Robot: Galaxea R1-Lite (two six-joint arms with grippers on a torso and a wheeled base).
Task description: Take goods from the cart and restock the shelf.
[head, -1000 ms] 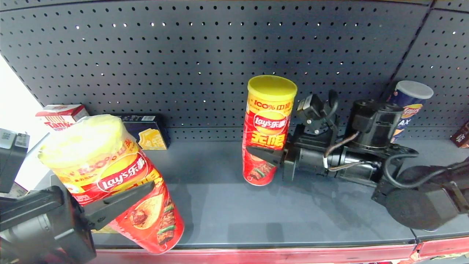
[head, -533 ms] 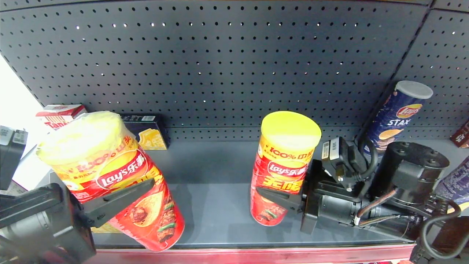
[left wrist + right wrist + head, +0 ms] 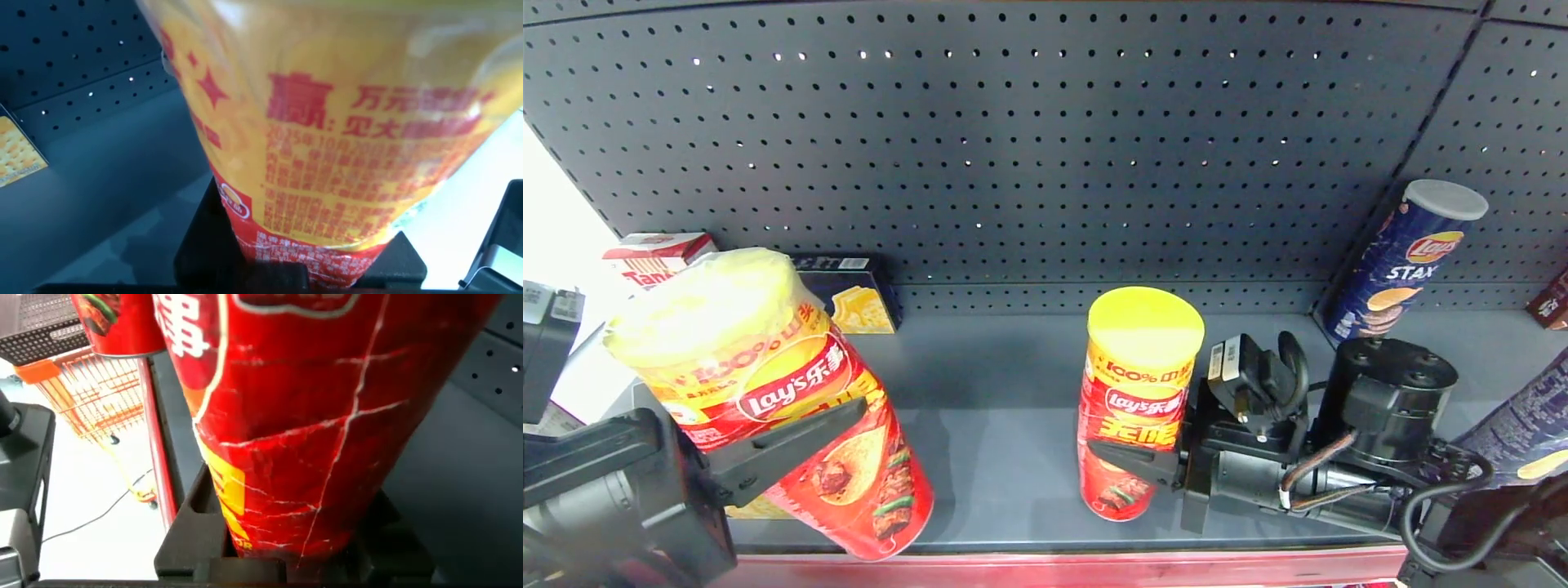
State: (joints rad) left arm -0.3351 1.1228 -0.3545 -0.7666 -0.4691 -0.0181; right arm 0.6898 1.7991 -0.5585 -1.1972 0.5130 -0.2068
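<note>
Red-and-yellow livery with yellow lids marks the left can (image 3: 792,408) and the middle can (image 3: 1139,392); the shelf (image 3: 996,441) is dark grey with a red front edge, its back panel (image 3: 1013,122) dark grey, dotted with holes; the navy can (image 3: 1401,261) has a grey lid.

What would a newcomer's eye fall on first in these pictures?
Two bright red and yellow cans stand out. The left gripper holds the left can tilted at the shelf's front left; the right gripper holds the middle can upright near the front middle. A blue can stands by the pegboard, back right.
</note>
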